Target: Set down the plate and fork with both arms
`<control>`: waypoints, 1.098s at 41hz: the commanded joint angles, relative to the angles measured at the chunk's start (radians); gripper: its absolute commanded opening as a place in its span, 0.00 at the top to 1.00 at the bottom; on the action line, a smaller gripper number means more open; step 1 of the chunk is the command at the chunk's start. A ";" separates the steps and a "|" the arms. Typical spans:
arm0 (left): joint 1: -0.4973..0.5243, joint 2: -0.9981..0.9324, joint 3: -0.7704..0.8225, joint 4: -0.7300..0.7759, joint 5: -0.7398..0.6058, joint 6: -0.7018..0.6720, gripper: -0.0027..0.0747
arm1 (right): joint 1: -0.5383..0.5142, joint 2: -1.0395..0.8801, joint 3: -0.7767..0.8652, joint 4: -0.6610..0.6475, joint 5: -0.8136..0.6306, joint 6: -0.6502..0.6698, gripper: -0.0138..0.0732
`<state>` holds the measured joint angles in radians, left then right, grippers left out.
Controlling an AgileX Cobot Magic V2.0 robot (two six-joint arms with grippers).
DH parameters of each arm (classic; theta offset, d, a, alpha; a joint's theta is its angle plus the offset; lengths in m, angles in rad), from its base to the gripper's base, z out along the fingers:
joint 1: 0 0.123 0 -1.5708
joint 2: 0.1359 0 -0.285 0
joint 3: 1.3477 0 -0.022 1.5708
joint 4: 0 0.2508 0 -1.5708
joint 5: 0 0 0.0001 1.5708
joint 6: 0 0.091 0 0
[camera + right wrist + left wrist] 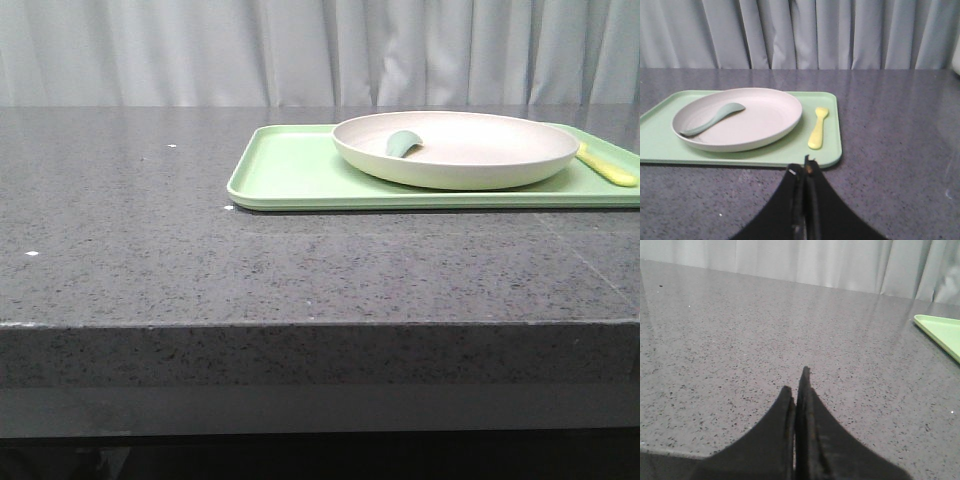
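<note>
Left fingers: the left gripper (799, 382) has its two dark fingers pressed together, nothing between them; tips low over bare counter, pointing toward the far curtain.
Right fingers: the right gripper (805, 165) likewise closed tight and empty, tips just short of the tray's near edge, aimed across the tray.
Arm pose: neither arm shows in the front view; both wrist views look along the counter at a shallow angle.
Counter: dark speckled stone counter (150, 230), front edge nearest the camera.
Tray: light green tray (290, 170) lying flat on the right half of the counter; one corner shows at the edge of the left wrist view.
Plate: cream plate (470, 150) sits on the tray, touching it, upright and level.
Spoon: muted green spoon (712, 119) lies inside the plate, toward its left side.
Fork: pale yellow fork (818, 127) flat on the tray, just right of the plate, apart from its rim.
Far: grey curtain (300, 50) behind the counter.
</note>
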<state>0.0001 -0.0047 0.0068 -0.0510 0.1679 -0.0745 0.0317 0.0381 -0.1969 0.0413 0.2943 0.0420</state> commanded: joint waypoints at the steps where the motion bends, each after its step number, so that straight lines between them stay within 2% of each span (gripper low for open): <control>1: 0.000 -0.023 0.003 0.000 -0.087 0.000 0.99 | -0.042 -0.028 0.065 -0.011 -0.126 -0.008 0.92; 10: 0.000 -0.023 0.003 0.000 -0.087 0.000 0.99 | -0.066 -0.068 0.224 -0.011 -0.141 -0.008 0.92; 14: 0.000 -0.023 0.003 0.000 -0.087 0.000 0.99 | -0.066 -0.068 0.220 -0.011 -0.105 -0.007 0.92; 45: 0.000 -0.021 0.003 0.000 -0.087 0.000 0.99 | -0.066 -0.068 0.220 -0.011 -0.104 -0.007 0.92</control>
<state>0.0001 -0.0047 0.0068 -0.0510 0.1679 -0.0745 -0.0272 -0.0111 0.0275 0.0413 0.2701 0.0420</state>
